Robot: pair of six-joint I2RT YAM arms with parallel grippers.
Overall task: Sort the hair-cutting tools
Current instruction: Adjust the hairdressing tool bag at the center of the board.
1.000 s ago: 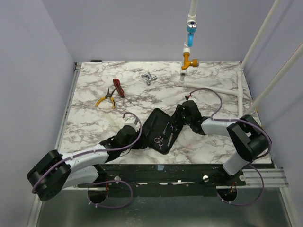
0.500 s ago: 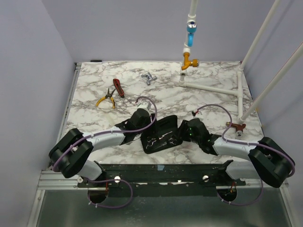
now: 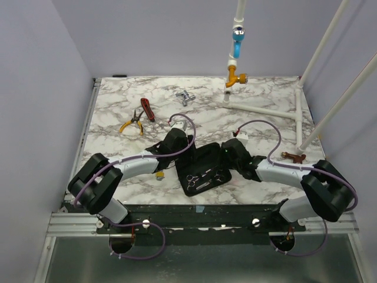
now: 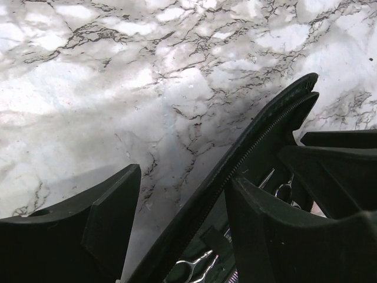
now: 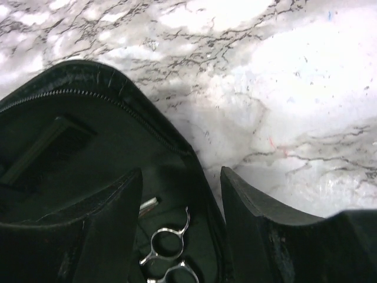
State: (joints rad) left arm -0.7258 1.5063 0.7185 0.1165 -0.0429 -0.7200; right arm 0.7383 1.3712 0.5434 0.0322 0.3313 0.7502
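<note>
Near the table's front edge, we see the left gripper (image 4: 184, 177) and right gripper (image 5: 182, 172) each straddling a zipped rim of the open black case (image 3: 203, 171), fingers (image 5: 106, 224) apart, likely to turn it. Silver scissors (image 5: 168, 253) lie inside, just below the right gripper. We cannot make out the comb. Beyond lie the pliers (image 3: 132, 124).

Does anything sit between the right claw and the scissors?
Only the black case: its zippered rim runs into the gap of the open right claw, with the finger loops of the scissors just inside it. No other visible obstruction.
</note>
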